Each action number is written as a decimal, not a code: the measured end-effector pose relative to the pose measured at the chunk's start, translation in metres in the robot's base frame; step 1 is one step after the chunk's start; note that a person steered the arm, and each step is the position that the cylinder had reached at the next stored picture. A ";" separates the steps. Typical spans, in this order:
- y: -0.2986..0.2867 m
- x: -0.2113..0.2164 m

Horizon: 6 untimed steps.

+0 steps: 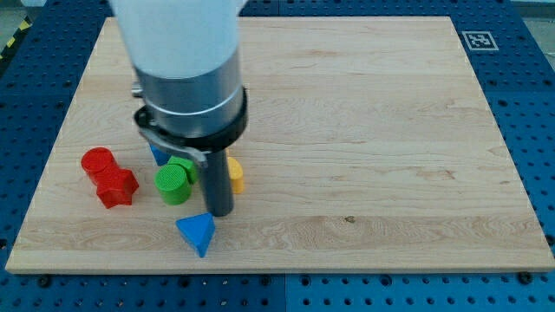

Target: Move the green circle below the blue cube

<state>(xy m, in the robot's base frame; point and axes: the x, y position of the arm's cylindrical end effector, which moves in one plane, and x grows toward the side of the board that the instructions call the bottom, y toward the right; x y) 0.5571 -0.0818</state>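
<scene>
The green circle (172,185), a short cylinder, sits at the board's lower left. My tip (219,212) rests on the board just to its right and slightly lower, with a small gap between them. A blue block (158,157), mostly hidden under the arm's collar, lies just above and left of the green circle; its shape cannot be made out. A second green block (187,167) shows partly behind the green circle. A blue triangular block (196,233) lies just below and left of my tip.
A red cylinder (97,162) and a red block (116,187) sit left of the green circle. A yellow block (236,175) peeks out right of the rod. The wooden board (364,130) has a tag at its top right corner (478,40).
</scene>
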 end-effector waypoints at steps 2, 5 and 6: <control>-0.034 0.000; -0.079 -0.001; -0.065 -0.022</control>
